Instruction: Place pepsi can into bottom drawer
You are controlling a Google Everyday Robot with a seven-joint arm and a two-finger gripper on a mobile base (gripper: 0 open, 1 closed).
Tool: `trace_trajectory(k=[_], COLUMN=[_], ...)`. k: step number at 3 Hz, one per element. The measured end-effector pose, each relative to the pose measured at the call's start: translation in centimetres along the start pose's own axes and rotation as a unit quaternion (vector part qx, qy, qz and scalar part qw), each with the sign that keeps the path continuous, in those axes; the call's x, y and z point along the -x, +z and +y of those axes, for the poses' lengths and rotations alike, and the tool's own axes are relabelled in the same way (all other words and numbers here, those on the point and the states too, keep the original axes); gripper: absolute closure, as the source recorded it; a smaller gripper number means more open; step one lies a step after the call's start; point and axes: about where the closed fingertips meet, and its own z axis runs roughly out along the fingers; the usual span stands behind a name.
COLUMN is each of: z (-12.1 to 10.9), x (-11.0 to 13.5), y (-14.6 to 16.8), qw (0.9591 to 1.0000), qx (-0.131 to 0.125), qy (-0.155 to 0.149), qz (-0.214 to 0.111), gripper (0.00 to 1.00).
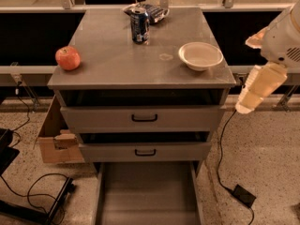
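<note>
The pepsi can (139,26) stands upright near the back middle of the grey cabinet top (117,64). The bottom drawer (146,191) is pulled out at the foot of the cabinet, and its flat grey floor is bare. My arm (262,78), white and cream, hangs in the air to the right of the cabinet, higher than the cabinet top and well away from the can. My gripper itself shows in this view.
A red apple (68,58) sits at the left edge of the top and a white bowl (200,56) at the right. A dark snack bag (154,11) lies behind the can. The two upper drawers (144,118) are shut. A cardboard box (56,142) and cables lie on the floor.
</note>
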Motion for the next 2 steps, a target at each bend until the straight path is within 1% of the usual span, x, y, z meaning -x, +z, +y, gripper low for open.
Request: trace_trajectory(k=[1, 2], z=[-3.55, -3.55], x=[1.92, 1.92], y=[3.41, 3.41], qw=[0.9977, 0.9977], qx=[-0.009, -0.009], qy=[0.038, 0.038], qz=[-0.055, -0.055], gripper=[0.0, 0.0])
